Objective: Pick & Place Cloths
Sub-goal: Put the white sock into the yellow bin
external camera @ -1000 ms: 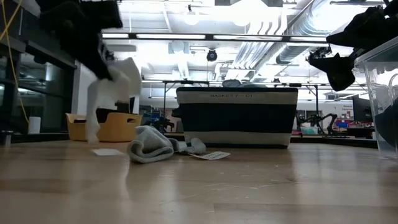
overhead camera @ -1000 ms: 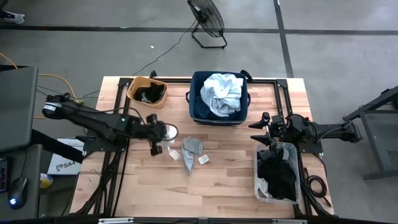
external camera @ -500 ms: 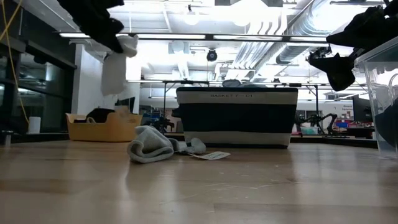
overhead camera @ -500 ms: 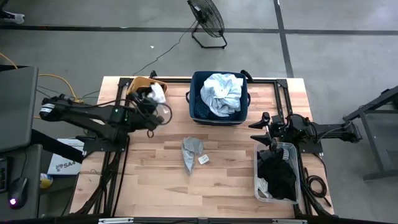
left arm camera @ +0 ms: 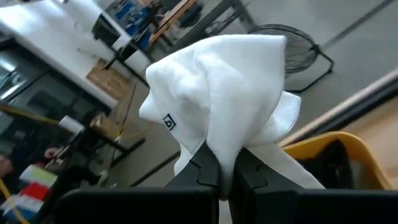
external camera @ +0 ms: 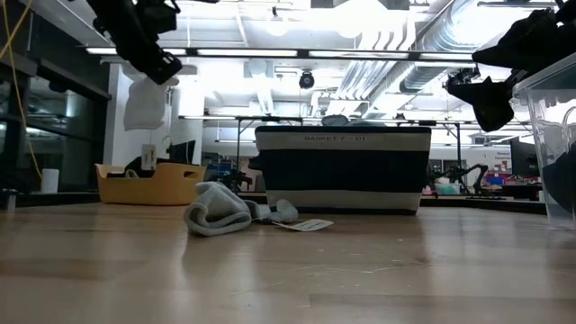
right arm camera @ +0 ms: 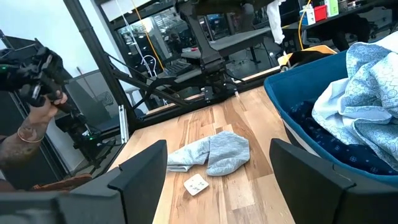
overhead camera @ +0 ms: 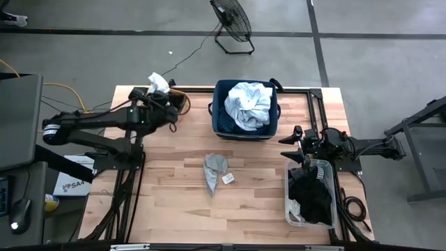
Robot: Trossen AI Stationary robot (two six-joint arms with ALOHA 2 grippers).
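My left gripper [overhead camera: 159, 94] is shut on a small white cloth [overhead camera: 157, 81], held high over the orange tub [external camera: 148, 184] at the table's far left. The low view shows the cloth [external camera: 144, 102] well above the tub's rim. A grey sock [overhead camera: 214, 169] lies flat on the middle of the table. A pale blue-white shirt [overhead camera: 249, 103] fills the navy bin [overhead camera: 221, 118]. My right gripper [overhead camera: 291, 136] stays open at the right, level, beside a clear box of black pieces [overhead camera: 311, 194]. My left gripper pinches a bunched fold of the white cloth [left arm camera: 227, 146] between its two shut fingers. The fingers point roughly level toward the table's far edge. The cloth is lifted clear and droops slack from the fingertips [external camera: 160, 67], above the tub.
A small card [overhead camera: 228, 179] lies by the sock. The tub holds a dark piece [left arm camera: 336, 165]. A floor fan [overhead camera: 232, 21] stands beyond the far edge. A person's hand [right arm camera: 34, 93] shows past the table's left side. Bare wood [overhead camera: 167, 202] spreads across the near half.
My left gripper has carried the white cloth from just above the table's left middle up and toward the far edge, swinging and turning its wrist, and it now stands over the orange tub. The cloth has gone from trailing near the wood to hanging clear. The right arm kept still.
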